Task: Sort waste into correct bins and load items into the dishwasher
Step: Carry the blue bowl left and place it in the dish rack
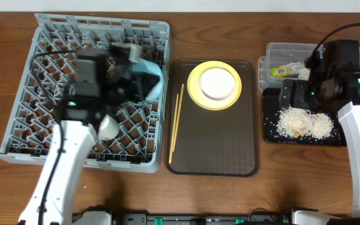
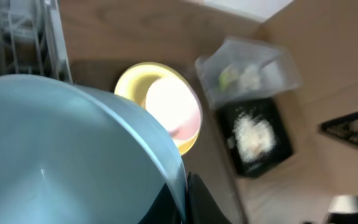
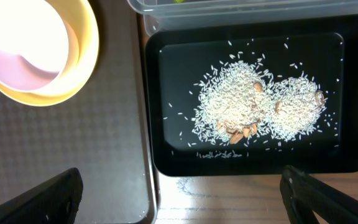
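My left gripper (image 1: 137,67) hangs over the grey dishwasher rack (image 1: 42,62), shut on the rim of the light blue bowl (image 1: 154,80). That bowl (image 2: 73,155) fills the left wrist view, its rim pinched between the fingers (image 2: 197,199). A small cream cup (image 1: 109,127) sits in the rack. The white bowl (image 1: 216,83) rests on the yellow plate (image 1: 195,94), with the chopsticks (image 1: 175,122) beside them. My right gripper (image 3: 182,196) stands open and empty above the near edge of the black bin (image 3: 247,165), which holds rice crumbs (image 3: 253,106). The clear bin (image 1: 280,50) holds the yellow-green wrapper (image 1: 284,70).
The plate, white bowl and chopsticks lie on a dark brown serving tray (image 1: 217,144) between the rack and the bins. A few stray rice grains lie on the wood just in front of the black bin. The right arm covers part of both bins from above.
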